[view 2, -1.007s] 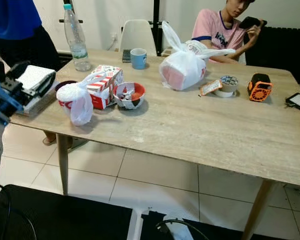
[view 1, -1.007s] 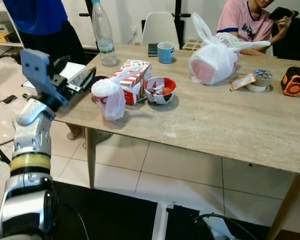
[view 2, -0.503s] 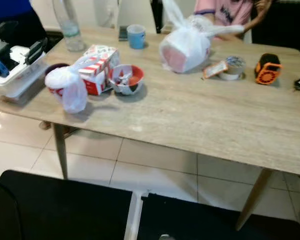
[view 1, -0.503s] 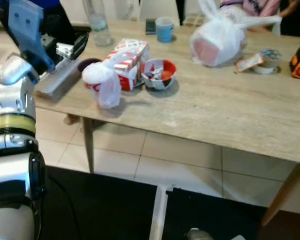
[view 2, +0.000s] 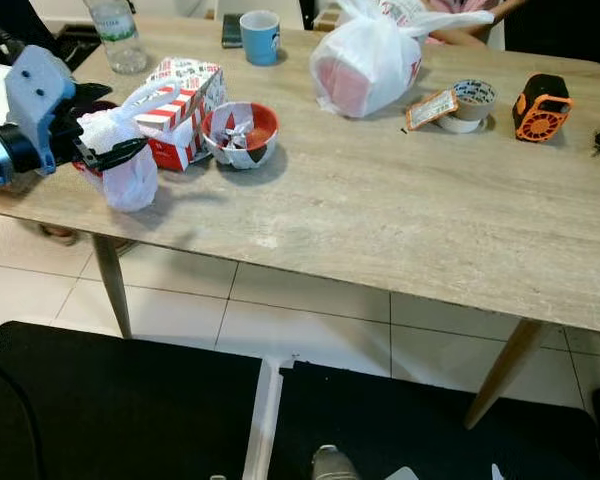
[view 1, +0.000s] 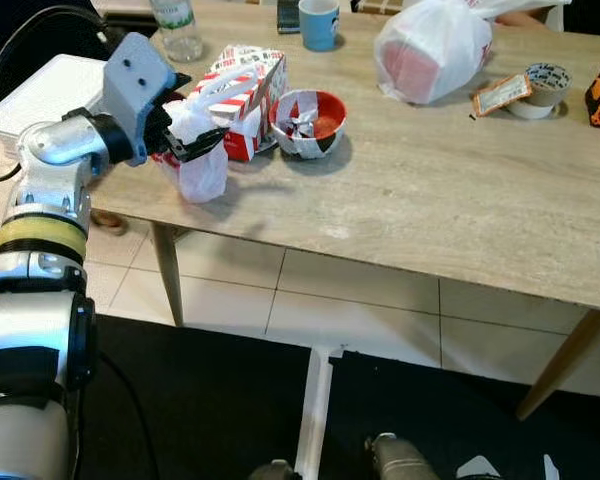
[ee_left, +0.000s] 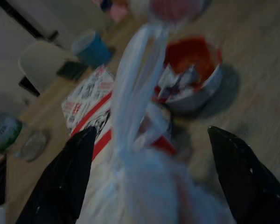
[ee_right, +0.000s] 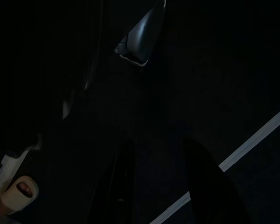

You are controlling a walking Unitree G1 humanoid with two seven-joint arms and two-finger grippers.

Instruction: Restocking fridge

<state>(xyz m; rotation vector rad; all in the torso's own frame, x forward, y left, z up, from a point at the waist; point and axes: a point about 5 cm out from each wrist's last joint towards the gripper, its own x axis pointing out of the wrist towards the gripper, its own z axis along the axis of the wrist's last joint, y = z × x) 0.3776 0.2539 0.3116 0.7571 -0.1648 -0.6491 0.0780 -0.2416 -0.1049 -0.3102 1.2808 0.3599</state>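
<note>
Left eye view: the left gripper (view 1: pixel 192 138) reaches over the near left corner of the tabletop (view 1: pixel 450 190), its black fingers spread on either side of a small white plastic bag (view 1: pixel 198 160) tied at the top. The bag sits at the tabletop's edge, touching a red-and-white striped carton (view 1: pixel 242 88) behind it; a red bowl (view 1: pixel 307 122) stuffed with crumpled wrappers stands just beside the carton. Farther back are a blue mug (view 1: pixel 318 20), a water bottle (view 1: pixel 176 25), and a large knotted white bag (view 1: pixel 432 50).

Right eye view: the same layout, with a roll of tape (view 2: pixel 470 103) and an orange gadget (view 2: pixel 540 104) toward the right end. The fingers straddle the bag's neck but have not pinched it.

Left wrist view: blurred, yet both fingers (ee_left: pixel 67 179) stand wide apart with the bag's twisted handle rising between them, carton and bowl beyond.

Right wrist view: very dark; the right gripper hangs idle, and I cannot tell how its fingers stand.

Risk, as I judge it: the bag sits close to the edge, so a closing stroke that catches only loose film could let it slip and drop to the floor, or a sideways nudge could push it off or knock the bowl.
</note>
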